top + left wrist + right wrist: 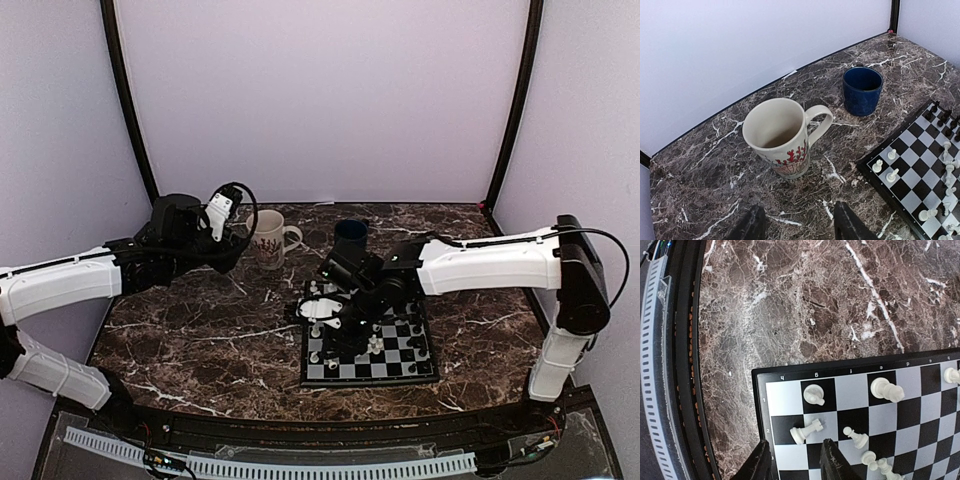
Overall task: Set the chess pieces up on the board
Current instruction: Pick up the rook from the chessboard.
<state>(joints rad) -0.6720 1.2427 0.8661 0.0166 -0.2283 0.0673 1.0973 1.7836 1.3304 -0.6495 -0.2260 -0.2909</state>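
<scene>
Scene: A board (395, 350) sits toward the near edge of the worktop (200, 340), right of centre, with its chess set far from being in order.
Right tool: The right tool (795, 465) hangs over the board's left side, close to the near-left corner. Its fingers are apart and grip nothing, and a toppled white rook (807, 431) lies just beyond them.
Left tool: The left tool (797, 227) hovers off the board toward the worktop's far edge, fingers parted and empty, facing a mug (782, 135).
Pieces: White pieces (886, 389) are scattered over the board's left squares. Black pieces (942, 117) are bunched along its right edge.
Risk: Lowering onto the rook could sweep its close neighbours over or push one past the board's edge, since the fingers are wide for such tiny figures. A lying piece may also roll or squirt free as the fingers close.
Second risk: A swing by the left arm could clip the mug beside it.
Count: One board, one mug, one blue cup (862, 90), two tools. Seven white pieces show near the right tool. The black ones are too small to count, perhaps four or five.
</scene>
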